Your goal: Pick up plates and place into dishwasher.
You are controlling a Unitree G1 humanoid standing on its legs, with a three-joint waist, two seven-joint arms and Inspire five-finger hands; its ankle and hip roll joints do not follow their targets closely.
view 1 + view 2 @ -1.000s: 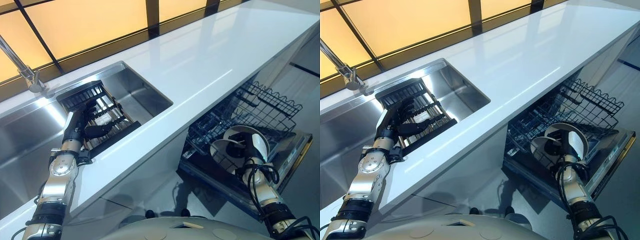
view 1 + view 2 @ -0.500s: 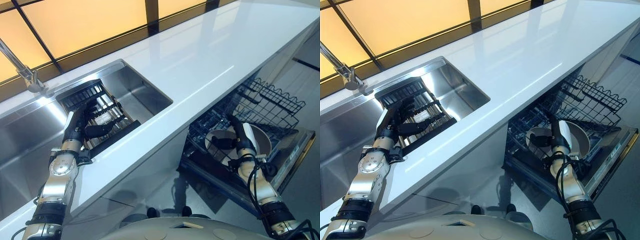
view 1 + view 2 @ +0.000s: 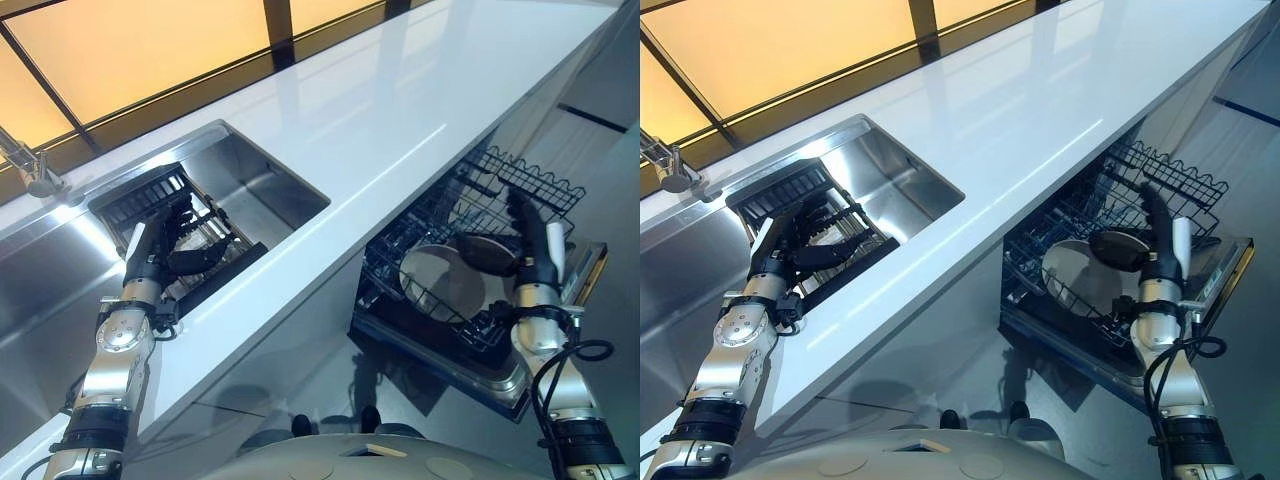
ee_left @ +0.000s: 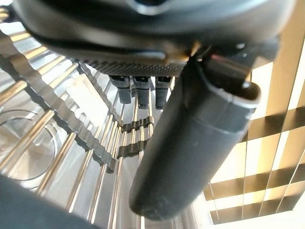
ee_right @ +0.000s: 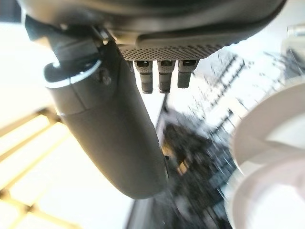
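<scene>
The plate (image 3: 447,282) is now left lying in the dishwasher rack (image 3: 520,190), and the right hand (image 3: 532,240), released and straight-fingered, has been lifted toward 12 o'clock, so another plate can be fetched.

Two round white plates (image 3: 447,282) lean tilted on edge in the dishwasher rack (image 3: 470,215), one just behind the other

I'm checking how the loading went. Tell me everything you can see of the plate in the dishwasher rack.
The plate is round, pale grey-white and glossy, like ceramic. It leans tilted in the dark wire rack of the open dishwasher, below the white counter's edge, its face turned up toward the camera. Rack wires cross its lower rim. The right hand is raised just beside it, fingers straight, not gripping it; whether they touch is unclear.
</scene>
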